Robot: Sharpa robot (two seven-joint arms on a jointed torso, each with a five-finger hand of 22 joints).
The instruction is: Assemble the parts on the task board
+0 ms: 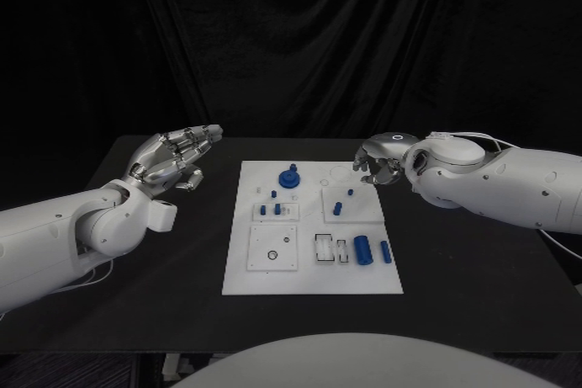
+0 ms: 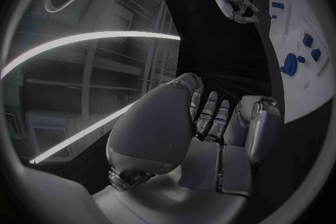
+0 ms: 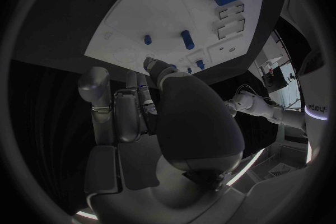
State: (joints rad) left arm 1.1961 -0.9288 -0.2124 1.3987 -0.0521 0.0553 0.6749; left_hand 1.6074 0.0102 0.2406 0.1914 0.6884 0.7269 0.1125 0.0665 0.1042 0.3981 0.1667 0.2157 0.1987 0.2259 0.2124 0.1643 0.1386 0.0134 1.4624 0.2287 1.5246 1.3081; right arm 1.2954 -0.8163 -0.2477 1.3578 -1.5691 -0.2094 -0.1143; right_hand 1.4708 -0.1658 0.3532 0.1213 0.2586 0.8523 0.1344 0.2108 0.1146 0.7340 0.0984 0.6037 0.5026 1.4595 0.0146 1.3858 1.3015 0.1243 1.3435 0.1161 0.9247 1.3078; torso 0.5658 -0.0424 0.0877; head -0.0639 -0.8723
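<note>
Black tabletop [image 1: 158, 304] carries the white task board [image 1: 309, 274] at its middle, with small blue parts on it: a round knobbed piece [image 1: 288, 178] near the far edge and two blue cylinders [image 1: 362, 249] toward the near right. Beside the board's far left, the left hand [image 1: 176, 156] hovers empty with fingers extended and close together. At the far right corner the right hand [image 1: 378, 163] hangs with fingers curled, nothing visibly in them.

Dark studio backdrop

A black curtain [image 1: 304, 60] hangs in folds behind the black table [image 1: 485, 279]; bright curved light strips [image 2: 91, 39] glow overhead.
</note>
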